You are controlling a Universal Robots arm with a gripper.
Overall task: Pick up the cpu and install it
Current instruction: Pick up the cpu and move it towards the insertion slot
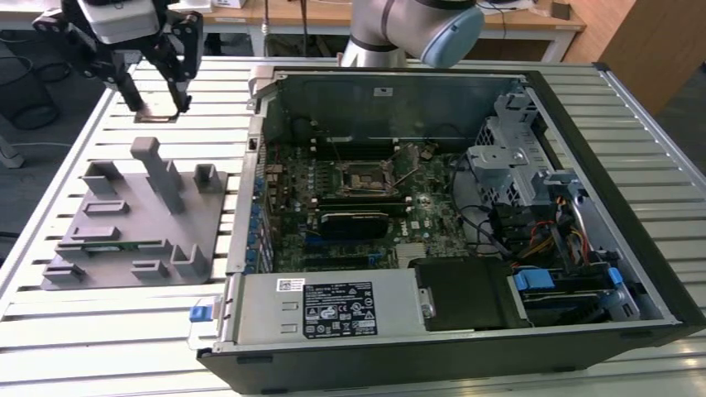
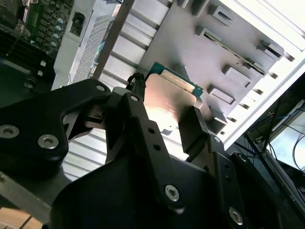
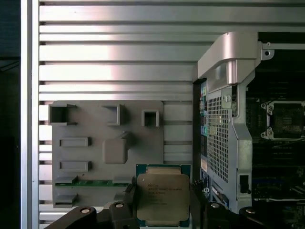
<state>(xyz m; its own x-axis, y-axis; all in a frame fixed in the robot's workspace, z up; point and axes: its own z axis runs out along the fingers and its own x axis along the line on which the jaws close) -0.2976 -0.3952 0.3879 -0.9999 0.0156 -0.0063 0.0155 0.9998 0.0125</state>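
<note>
pincer [image 3: 163,204] clamped on cpu [image 3: 163,194], aloft near grey tray [image 3: 93,128], beside open computer case [image 3: 224,143]

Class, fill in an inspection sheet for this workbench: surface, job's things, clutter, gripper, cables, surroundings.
Surface: slatted metal table bearing an open computer case and a grey tray.
Job's things: cpu held aloft near the tray; socket on the motherboard inside the case.
Clutter: nothing seen.
Grippers: the gripper shut on the cpu.
Cables: coloured wires inside the case.
Surroundings: desks behind the table.
</note>
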